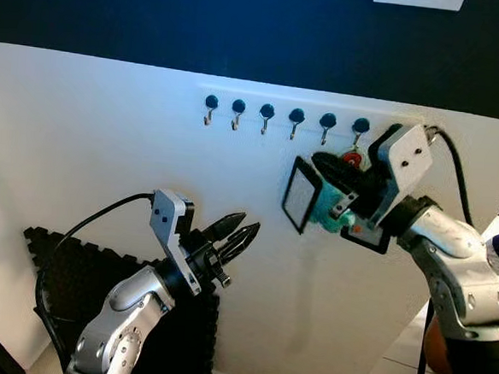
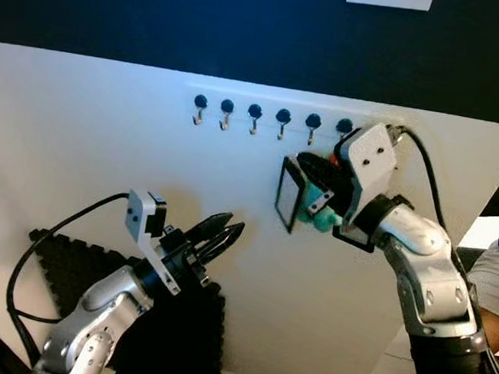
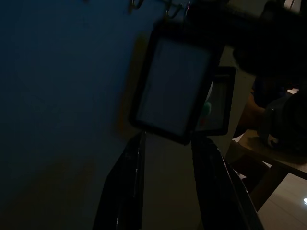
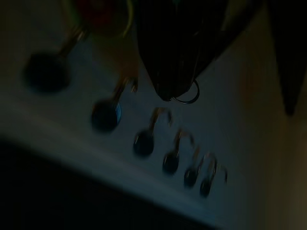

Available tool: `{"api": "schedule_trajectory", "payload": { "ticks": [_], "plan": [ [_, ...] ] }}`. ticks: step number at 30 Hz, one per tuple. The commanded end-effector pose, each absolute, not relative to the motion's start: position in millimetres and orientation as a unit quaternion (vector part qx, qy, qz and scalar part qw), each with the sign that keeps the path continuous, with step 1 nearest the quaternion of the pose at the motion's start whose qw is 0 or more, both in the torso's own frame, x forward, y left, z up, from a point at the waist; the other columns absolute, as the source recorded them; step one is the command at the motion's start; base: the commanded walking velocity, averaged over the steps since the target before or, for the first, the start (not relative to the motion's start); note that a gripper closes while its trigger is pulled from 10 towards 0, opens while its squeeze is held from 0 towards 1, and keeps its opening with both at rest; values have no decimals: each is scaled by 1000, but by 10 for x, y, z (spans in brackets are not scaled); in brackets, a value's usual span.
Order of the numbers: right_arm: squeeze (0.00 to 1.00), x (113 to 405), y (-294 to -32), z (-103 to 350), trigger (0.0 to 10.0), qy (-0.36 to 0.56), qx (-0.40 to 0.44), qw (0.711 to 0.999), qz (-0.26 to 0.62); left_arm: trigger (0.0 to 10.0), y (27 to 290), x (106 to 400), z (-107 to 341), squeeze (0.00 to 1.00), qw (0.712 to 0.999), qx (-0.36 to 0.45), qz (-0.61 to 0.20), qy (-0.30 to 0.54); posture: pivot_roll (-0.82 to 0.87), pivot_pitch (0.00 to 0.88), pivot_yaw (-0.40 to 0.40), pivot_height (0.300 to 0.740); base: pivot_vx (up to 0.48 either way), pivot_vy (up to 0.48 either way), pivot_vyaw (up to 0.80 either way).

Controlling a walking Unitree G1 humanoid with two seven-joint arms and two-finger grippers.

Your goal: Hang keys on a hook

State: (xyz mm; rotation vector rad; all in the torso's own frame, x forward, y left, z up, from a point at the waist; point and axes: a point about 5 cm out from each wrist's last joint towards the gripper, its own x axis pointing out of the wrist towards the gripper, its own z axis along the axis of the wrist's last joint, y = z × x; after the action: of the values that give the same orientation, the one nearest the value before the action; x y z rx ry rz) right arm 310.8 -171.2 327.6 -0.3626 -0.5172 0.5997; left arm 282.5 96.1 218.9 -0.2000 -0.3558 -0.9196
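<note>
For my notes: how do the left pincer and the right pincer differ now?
The left pincer is low, empty and open; the right pincer is up beside the row of hooks, shut on the key bundle. Both have black fingers and face the white wall.

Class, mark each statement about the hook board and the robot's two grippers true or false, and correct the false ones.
1. Six dark-knobbed hooks sit in a row on the white board. True.
2. The right gripper is raised near the rightmost hook. True.
3. The left gripper holds the keys. False: it holds nothing and hovers lower, away from the hooks.
4. A black-framed tag hangs by the right gripper. True.
5. The hooks are mounted on the dark upper wall. False: they are on the white board.
</note>
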Motion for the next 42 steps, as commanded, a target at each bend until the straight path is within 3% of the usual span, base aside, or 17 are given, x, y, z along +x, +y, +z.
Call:
{"api": "schedule_trajectory", "payload": {
  "ticks": [1, 19, 42],
  "plan": [
    [0, 3078, -1721, 3350, 10000, -274, -168, 903, 284, 10000, 960, 2818, 2163, 0, 875, -95, -444, -168, 15, 102, 22, 740, 0, 0, 0],
    [0, 3267, -1863, 3404, 10000, -267, -189, 923, 203, 10000, 966, 2822, 2165, 0, 876, -94, -442, -167, 18, 109, 22, 740, 0, 0, 0],
    [0, 3301, -1752, 3240, 10000, -235, -208, 916, 248, 10000, 969, 2825, 2156, 0, 877, -93, -440, -167, 17, 111, 20, 740, 0, 0, 0]
  ]
}}
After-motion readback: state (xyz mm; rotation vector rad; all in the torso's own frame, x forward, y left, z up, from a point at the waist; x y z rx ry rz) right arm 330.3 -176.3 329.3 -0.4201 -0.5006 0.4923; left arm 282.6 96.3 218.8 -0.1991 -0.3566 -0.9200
